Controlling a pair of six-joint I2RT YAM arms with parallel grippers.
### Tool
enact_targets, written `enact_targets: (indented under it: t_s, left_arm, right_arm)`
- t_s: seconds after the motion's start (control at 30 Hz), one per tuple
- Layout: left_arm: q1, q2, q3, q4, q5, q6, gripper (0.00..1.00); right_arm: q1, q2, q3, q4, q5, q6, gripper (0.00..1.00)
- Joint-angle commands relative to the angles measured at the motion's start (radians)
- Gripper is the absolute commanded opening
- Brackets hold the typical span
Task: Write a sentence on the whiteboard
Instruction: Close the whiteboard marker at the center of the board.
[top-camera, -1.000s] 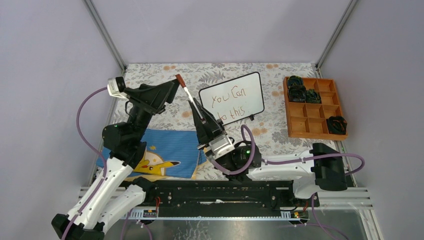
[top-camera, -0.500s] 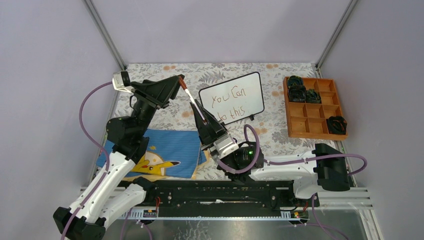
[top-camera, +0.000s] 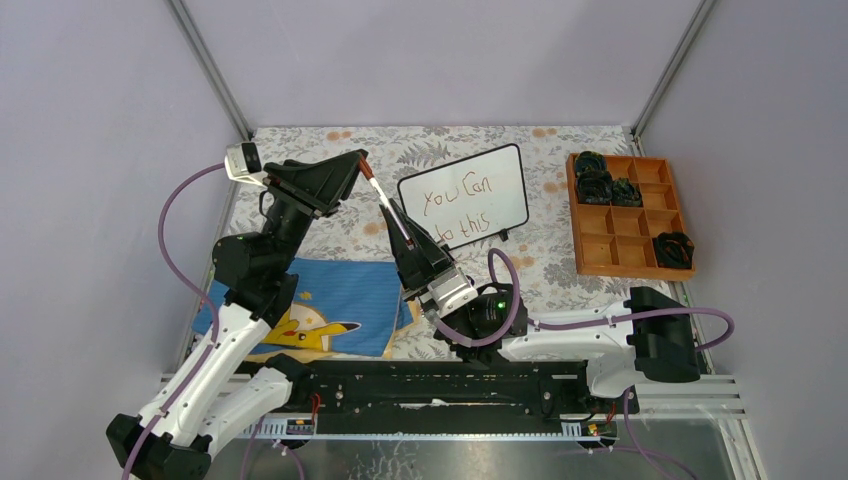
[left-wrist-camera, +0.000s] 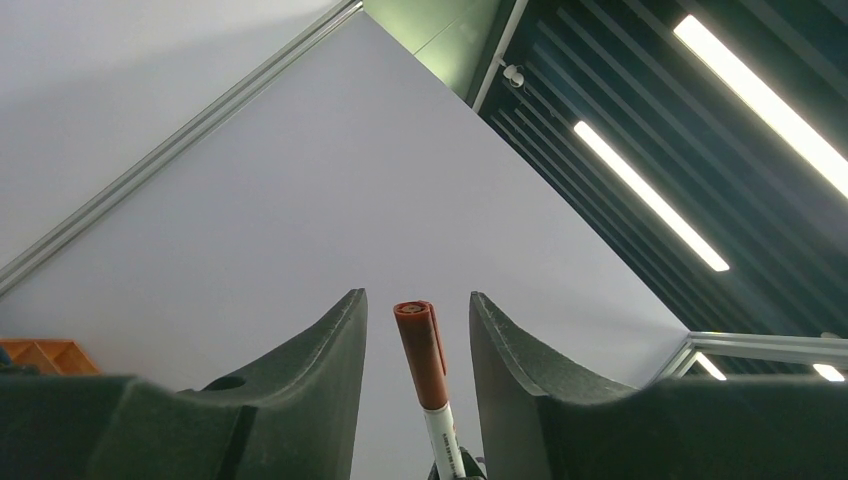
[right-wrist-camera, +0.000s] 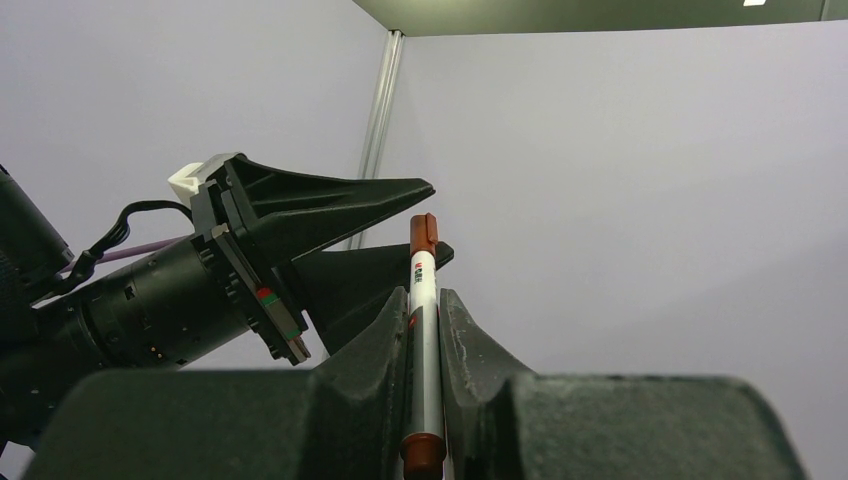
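The whiteboard (top-camera: 478, 178) stands tilted at the back middle of the table. The sentence (top-camera: 458, 205) "You Can do this" runs across it in two reddish-brown lines. My right gripper (top-camera: 400, 226) (right-wrist-camera: 425, 296) is shut on the white barrel of a marker (top-camera: 385, 202) (right-wrist-camera: 424, 275), which points up and to the left, away from the board. The marker's reddish-brown cap (left-wrist-camera: 421, 340) sits between the fingers of my left gripper (top-camera: 356, 166) (left-wrist-camera: 416, 298). That gripper is open, with a gap showing on each side of the cap.
An orange compartment tray (top-camera: 588, 250) holding dark bundles stands at the right. A blue cloth (top-camera: 340, 290) with a yellow cartoon figure lies at the front left, under the left arm. A floral cover (top-camera: 540, 260) lies over the table, and enclosure walls close the back and sides.
My left gripper has moved right, so the marker's cap now sits between its fingers, and its jaws have narrowed. The right gripper still holds the marker.
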Motion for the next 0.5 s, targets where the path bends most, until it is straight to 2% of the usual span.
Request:
enact_targets:
  t_s: [0.0, 0.47]
  left_arm:
    - [-0.005, -0.011, 0.020, 0.015, 0.018, 0.018, 0.48]
    - [-0.005, -0.003, 0.014, 0.032, 0.030, 0.014, 0.46]
  right_arm:
    - [-0.001, -0.029, 0.006, 0.069, 0.002, 0.016, 0.00]
    - [-0.001, -0.032, 0.004, 0.065, 0.003, 0.026, 0.00]
